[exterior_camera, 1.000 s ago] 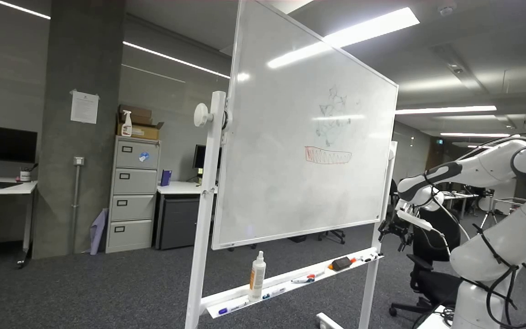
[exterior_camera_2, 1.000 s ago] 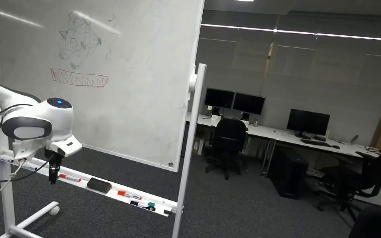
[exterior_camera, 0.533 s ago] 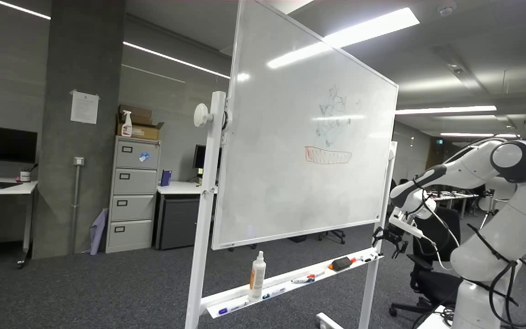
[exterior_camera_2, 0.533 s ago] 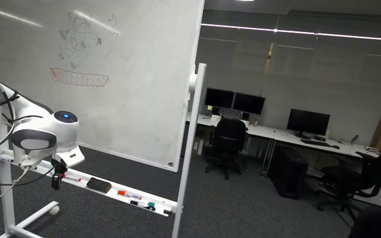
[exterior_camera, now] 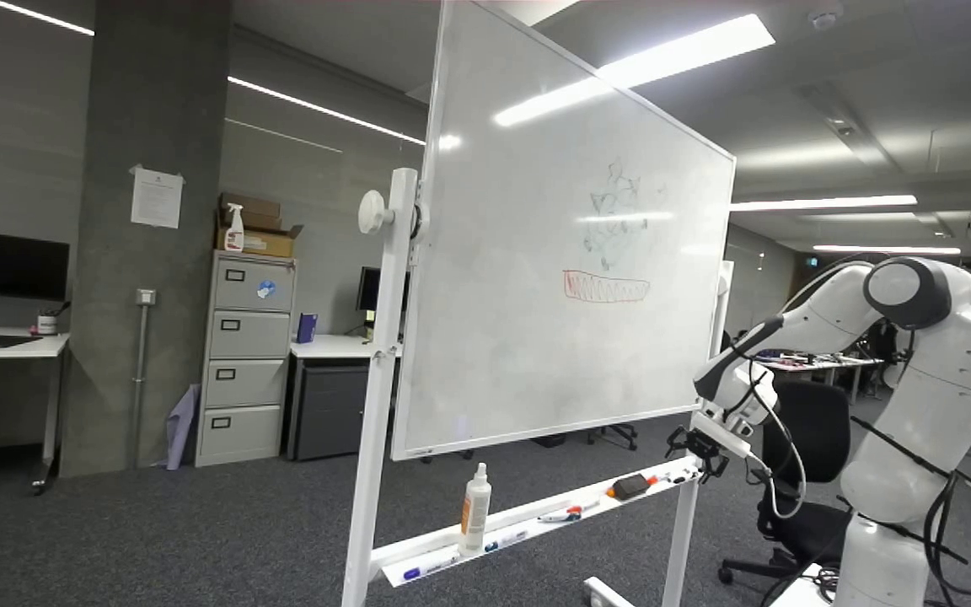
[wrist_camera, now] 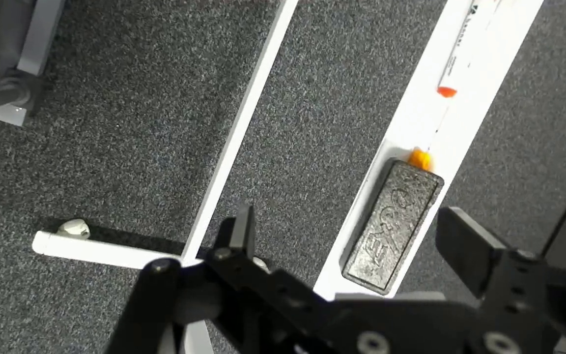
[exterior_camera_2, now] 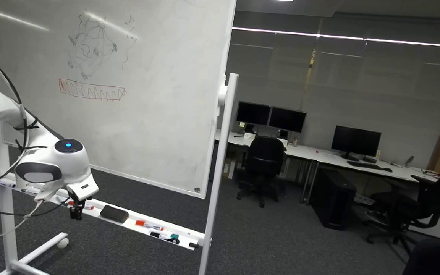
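In an exterior view, left to right, my gripper (exterior_camera_2: 76,213) hangs, jaws spread wide, near one white tray (exterior_camera_2: 181,229); one black eraser (exterior_camera_2: 114,214) lies on it beneath one whiteboard (exterior_camera_2: 166,114). Across grey carpet (exterior_camera_2: 281,244), I count one black chair (exterior_camera_2: 264,154), two paired monitors (exterior_camera_2: 288,120), another monitor (exterior_camera_2: 356,140) on white desks (exterior_camera_2: 304,152), and a second chair (exterior_camera_2: 439,198).

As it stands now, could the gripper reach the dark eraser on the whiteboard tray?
Probably yes. The gripper stands open, and in the wrist view nothing covers the eraser, which shows between the jaws. It would likely need to move closer first.
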{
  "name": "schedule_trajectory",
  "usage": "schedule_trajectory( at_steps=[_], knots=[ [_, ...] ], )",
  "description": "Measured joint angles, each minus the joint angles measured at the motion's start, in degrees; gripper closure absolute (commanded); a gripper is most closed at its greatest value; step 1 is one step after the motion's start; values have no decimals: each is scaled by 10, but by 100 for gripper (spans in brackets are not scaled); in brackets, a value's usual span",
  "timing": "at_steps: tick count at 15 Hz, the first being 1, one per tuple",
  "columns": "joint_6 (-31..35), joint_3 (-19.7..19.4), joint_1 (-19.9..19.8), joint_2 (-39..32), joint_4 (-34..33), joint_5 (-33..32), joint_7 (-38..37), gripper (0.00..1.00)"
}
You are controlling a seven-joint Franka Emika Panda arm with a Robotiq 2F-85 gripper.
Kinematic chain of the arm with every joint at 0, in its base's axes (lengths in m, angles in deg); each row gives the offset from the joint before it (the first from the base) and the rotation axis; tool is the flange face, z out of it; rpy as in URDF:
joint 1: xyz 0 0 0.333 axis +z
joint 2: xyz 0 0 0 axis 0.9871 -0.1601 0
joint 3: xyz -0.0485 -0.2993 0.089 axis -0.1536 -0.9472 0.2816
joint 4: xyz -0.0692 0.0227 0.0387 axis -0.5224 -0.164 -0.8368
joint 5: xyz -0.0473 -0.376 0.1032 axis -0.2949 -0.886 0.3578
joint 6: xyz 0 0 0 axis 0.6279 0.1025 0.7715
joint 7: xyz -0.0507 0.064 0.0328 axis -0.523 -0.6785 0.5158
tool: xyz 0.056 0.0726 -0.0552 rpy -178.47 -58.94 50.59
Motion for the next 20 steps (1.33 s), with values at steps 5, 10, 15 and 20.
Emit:
schedule_trajectory(
  at_steps=[5, 10, 15, 20],
  knots=[
    [50, -1, 48, -34, -1, 194, 87, 0],
    [61, -4, 52, -39, -3, 308, 156, 0],
    [97, -3, 54, -73, -26, 374, 200, 0],
    [107, -2, 56, -112, -47, 381, 201, 0]
  ],
)
